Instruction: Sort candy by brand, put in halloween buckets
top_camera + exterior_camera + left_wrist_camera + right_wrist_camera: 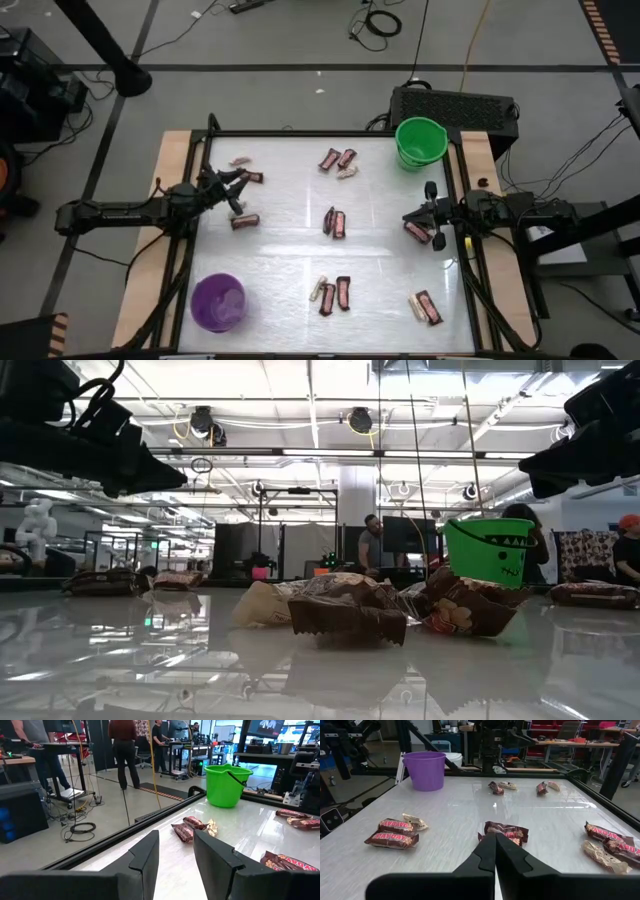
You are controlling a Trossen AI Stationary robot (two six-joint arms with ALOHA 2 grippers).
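1. The candy [336, 222] is all over the glossy white table [290, 255] in little clumps: a pair plus a pale one at the far middle, a pair dead centre, three at the near middle, two at the near right corner, and a few on the left side by the left arm.
2. Wrappers come in two looks. Most are dark red-brown with printed lettering, crinkly and shiny; a few are pale tan/cream and a bit scrunched.
3. Green bucket [420, 142] sits at the far right corner of the table, upright, dark handle, with a jagged jack-o'-lantern grin on its side in the low view.
4. Purple bucket [218, 302] is at the near left corner, also upright. Can't tell if anything's inside either one.
5. Left gripper [235, 189] is over the left side of the table with its fingers spread apart, nothing between them, candy lying near it.
6. Right gripper [434, 214] is at the right edge, fingers pressed together on nothing, with a dark bar [503, 831] on the table just beyond the tips.
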